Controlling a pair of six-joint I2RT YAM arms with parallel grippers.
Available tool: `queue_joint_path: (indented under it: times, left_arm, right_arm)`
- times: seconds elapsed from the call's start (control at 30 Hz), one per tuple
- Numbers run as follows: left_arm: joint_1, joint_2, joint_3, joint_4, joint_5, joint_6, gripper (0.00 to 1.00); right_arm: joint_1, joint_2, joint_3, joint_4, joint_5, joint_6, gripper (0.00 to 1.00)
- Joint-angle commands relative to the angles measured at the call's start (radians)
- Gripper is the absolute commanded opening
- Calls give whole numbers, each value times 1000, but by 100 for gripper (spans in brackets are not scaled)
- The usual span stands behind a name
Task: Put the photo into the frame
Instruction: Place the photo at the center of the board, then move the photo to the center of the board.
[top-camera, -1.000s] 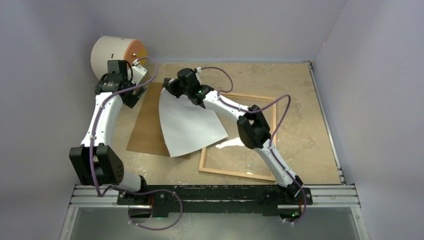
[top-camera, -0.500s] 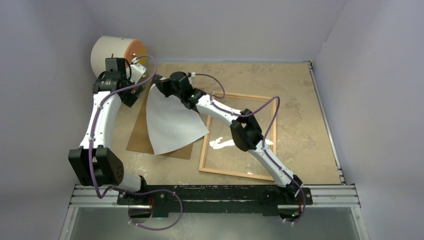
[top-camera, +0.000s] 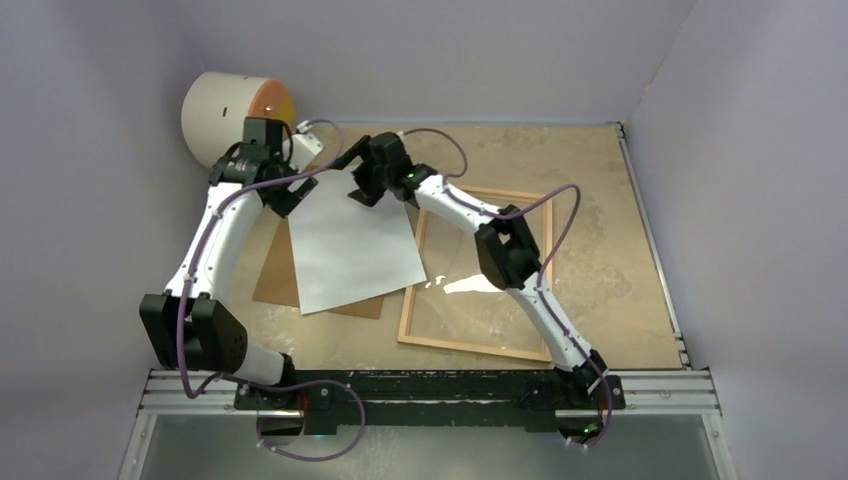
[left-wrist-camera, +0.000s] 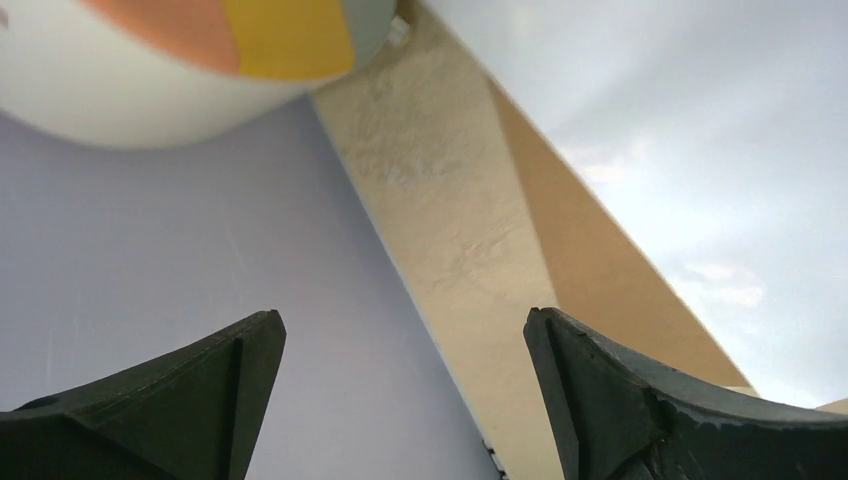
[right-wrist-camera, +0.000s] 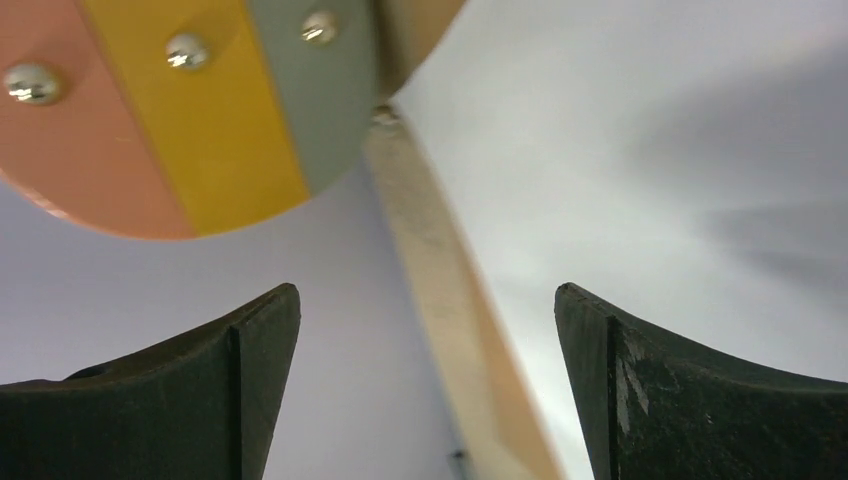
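Observation:
The photo lies white back up, mostly on the brown backing sheet; its near right corner reaches the left rail of the frame. The light-wood frame lies flat to the right with its clear pane showing. My right gripper hovers open at the photo's far edge, holding nothing. My left gripper is open beside the far left corner. The left wrist view has the photo to the right of the left gripper. Between the fingers of the right gripper is empty space, with the photo on the right.
A large white roll with an orange, yellow and grey end lies in the far left corner, close behind both grippers. Lavender walls enclose the table. A metal rail runs along the near edge.
The right gripper, shut on the photo's far edge, carried it leftward, then opened and let go; the photo now lies flat. The left gripper moved right toward the photo's far left corner.

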Motion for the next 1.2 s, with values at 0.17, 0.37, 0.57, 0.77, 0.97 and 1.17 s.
queue_joint_path:
  times: [0.17, 0.37, 0.57, 0.77, 0.97, 1.17]
  left_arm:
    - [-360, 99, 3, 42, 4, -65, 100]
    - [-571, 271, 18, 201, 20, -75, 100]
    - [-622, 467, 141, 377, -48, -114, 100]
    - [-621, 549, 132, 497, -154, -145, 100]
    - [-605, 532, 18, 505, -141, -129, 100]
    - [-565, 510, -104, 509, -105, -109, 100]
  right_arm:
    - [-306, -449, -423, -197, -54, -702, 99]
    - [-420, -464, -473, -280, 81, -864, 99]
    - [-428, -378, -380, -338, 152, -938, 99]
    - [-410, -360, -381, -251, 165, -977, 98]
    - [-328, -293, -288, -283, 195, -1052, 98]
    - [-259, -244, -246, -292, 263, -1138, 97]
